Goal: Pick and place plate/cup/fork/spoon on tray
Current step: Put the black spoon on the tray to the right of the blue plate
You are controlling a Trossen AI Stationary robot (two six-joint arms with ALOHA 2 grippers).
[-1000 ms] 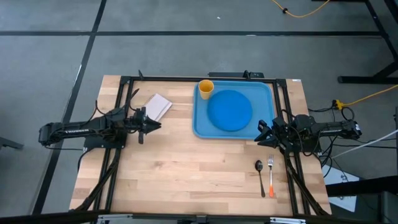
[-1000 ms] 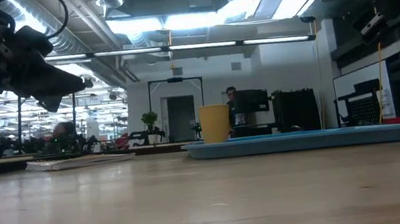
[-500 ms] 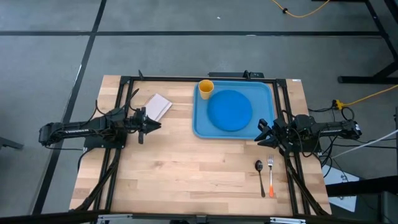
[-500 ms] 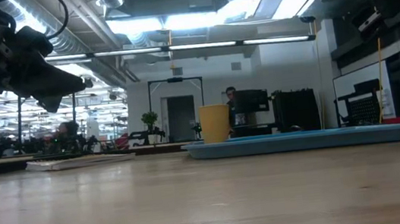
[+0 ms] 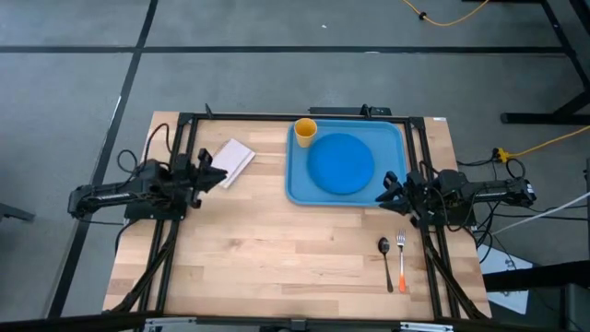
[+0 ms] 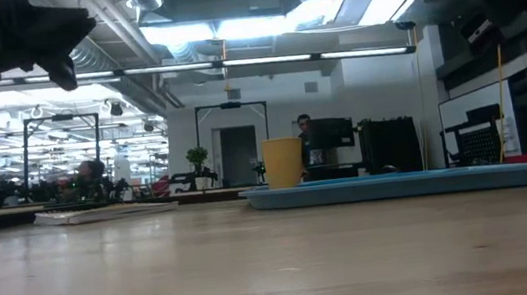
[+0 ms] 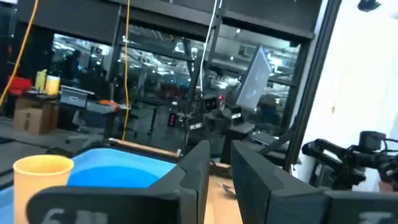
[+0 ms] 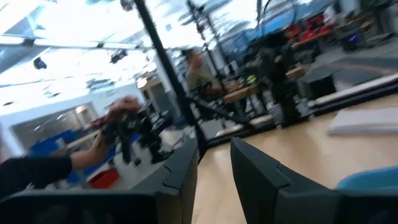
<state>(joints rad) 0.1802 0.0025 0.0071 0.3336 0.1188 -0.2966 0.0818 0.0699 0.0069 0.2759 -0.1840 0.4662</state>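
Top-down layout of free room on the bench point(image 5: 267, 258). The near half of the bench lies bare from its left edge across to the spoon point(image 5: 384, 250) and fork point(image 5: 401, 258), which lie side by side near the right edge. The tray point(image 5: 297, 184) fills the far right quarter; the plate point(image 5: 340, 163) covers the middle of its floor and the cup point(image 5: 305, 131) stands in its far left corner. A white pad point(image 5: 233, 158) lies far left. Between pad and tray runs an open lane. The left claw point(image 5: 210, 172) hangs just beside the pad; the right claw point(image 5: 391, 188) hangs at the tray's near right corner, above the cutlery.
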